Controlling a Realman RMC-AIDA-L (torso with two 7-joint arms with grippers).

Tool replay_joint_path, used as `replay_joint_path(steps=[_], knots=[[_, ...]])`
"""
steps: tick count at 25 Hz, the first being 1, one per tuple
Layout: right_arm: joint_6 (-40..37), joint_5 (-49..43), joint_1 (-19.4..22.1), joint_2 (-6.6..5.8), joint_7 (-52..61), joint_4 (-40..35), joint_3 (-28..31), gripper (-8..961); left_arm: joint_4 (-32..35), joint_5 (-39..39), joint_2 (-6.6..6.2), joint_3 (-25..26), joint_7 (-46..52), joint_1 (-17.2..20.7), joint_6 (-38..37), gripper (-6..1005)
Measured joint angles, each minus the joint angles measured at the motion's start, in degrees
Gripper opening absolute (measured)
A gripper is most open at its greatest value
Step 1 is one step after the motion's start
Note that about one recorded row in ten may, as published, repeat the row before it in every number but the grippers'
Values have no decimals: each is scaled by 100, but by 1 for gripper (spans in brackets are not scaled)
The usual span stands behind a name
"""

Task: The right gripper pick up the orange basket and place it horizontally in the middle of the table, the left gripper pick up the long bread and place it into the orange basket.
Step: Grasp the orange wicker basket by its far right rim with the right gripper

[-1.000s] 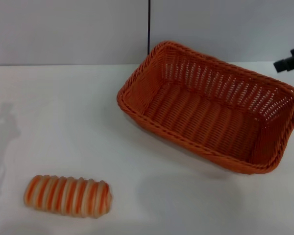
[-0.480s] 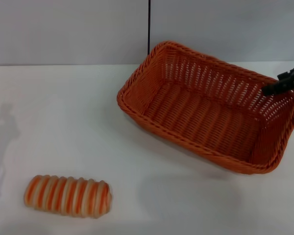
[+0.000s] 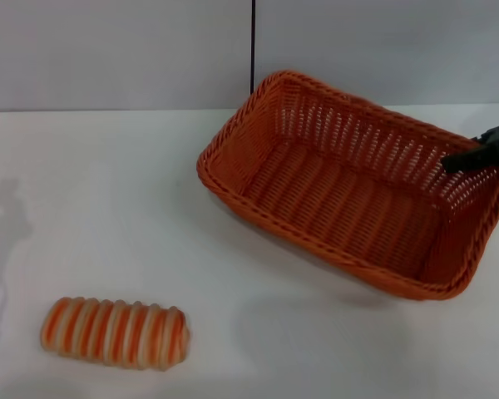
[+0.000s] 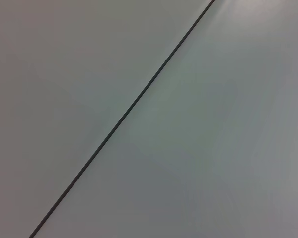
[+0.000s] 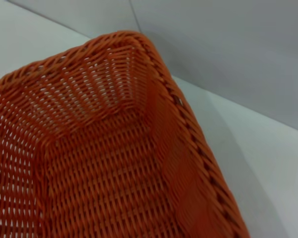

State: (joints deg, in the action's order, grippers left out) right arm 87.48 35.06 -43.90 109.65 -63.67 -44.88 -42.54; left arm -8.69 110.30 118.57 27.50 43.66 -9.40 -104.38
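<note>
The orange basket (image 3: 349, 191) lies at an angle on the right half of the white table (image 3: 108, 191); it holds nothing. My right gripper (image 3: 482, 151) reaches in from the right edge, its black tip at the basket's back wall near the right corner, just inside the rim. In the right wrist view the basket (image 5: 104, 163) shows close up, with its woven floor and one braided corner. The long bread (image 3: 115, 332), striped orange and cream, lies alone near the table's front left. My left gripper is out of view; its wrist camera shows only the grey wall.
A grey wall with a dark vertical seam (image 3: 252, 41) stands behind the table. White tabletop stretches between the bread and the basket. Faint shadows fall on the table's left side.
My right gripper came down from above the far right of the table to the basket's right end. The basket has shifted very slightly. The bread has not moved.
</note>
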Motion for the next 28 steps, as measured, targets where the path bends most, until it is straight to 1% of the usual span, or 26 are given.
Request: replay_joint_path(steps=[3, 8, 12, 16, 22, 25, 28], knots=[[14, 0, 18, 27, -33, -17, 0, 598, -7, 0, 0, 0, 1, 1, 4, 44], [28, 0, 43, 30, -50, -67, 0, 347, -16, 0, 0, 1, 2, -1, 17, 46], [21, 29, 83, 37, -98, -107, 34, 257, -18, 0, 0, 1, 3, -6, 48, 47], [-15, 253, 149, 38, -149, -164, 228, 168, -19, 0, 0, 1, 2, -8, 59, 48], [146, 1054, 432, 50, -194, -665, 270, 165, -18, 0, -1, 1, 2, -17, 35, 50], [402, 1423, 563, 54, -259, -995, 261, 164, -26, -6, 0, 0, 2, -21, 23, 51], [822, 1645, 631, 50, -334, -1320, 290, 163, -27, -18, 0, 1, 2, -34, 19, 51]])
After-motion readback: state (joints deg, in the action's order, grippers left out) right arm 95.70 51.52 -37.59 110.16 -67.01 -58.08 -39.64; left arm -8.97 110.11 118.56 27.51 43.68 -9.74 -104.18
